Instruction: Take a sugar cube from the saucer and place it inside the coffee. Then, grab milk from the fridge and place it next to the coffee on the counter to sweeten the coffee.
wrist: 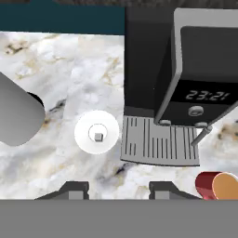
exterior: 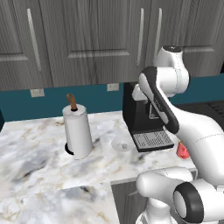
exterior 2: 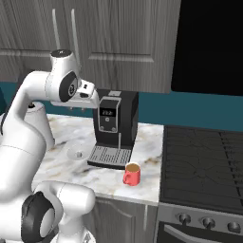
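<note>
Your gripper [wrist: 118, 189] hangs high above the counter [exterior: 35, 148] with its fingers spread wide and nothing between them. In the hand view the saucer [wrist: 83, 135] lies ahead of the fingertips and a little toward the left one, well below them, resting flat on the stone. One sugar cube [wrist: 98, 136] sits at its centre; it is too small to give an axis or facing. The saucer stands just beside the drip tray of the coffee machine [exterior 2: 116, 123], between the machine and the paper towel roll [exterior: 78, 130]. The coffee [exterior 2: 132, 174] stands upright near the counter's front edge, in front of the machine, its tan top facing up.
</note>
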Tool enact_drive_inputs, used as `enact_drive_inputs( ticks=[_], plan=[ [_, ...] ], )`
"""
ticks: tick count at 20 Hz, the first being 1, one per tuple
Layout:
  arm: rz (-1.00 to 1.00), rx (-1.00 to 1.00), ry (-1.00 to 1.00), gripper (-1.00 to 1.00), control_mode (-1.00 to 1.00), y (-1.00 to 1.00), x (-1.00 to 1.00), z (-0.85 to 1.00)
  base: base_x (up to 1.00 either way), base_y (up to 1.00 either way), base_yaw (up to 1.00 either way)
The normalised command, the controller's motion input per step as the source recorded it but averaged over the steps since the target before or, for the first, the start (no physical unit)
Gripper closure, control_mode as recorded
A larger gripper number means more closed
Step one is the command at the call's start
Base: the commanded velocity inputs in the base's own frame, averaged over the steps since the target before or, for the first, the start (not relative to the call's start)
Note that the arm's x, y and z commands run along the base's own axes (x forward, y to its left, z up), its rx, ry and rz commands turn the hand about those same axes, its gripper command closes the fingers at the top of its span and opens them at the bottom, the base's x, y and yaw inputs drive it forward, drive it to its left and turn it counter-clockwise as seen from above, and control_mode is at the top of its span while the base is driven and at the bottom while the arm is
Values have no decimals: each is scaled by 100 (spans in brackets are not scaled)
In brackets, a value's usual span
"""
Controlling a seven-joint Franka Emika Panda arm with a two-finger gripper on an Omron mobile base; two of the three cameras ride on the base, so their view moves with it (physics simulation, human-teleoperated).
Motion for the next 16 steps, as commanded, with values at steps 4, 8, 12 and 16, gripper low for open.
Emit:
enact_drive_inputs(
  ticks=[4, 8, 12, 16],
  plan=[
    [1, -1, -1, -100, -100, 7, -3, 0, 0, 0, 0],
    [4, -18, 0, -100, -100, 46, -18, -12, 0, 0, 0],
    [0, -20, 4, -100, -100, 81, -24, -81, 0, 0, 0],
    [-2, -11, 20, -100, -100, 73, -4, -100, 0, 0, 0]
  ],
)
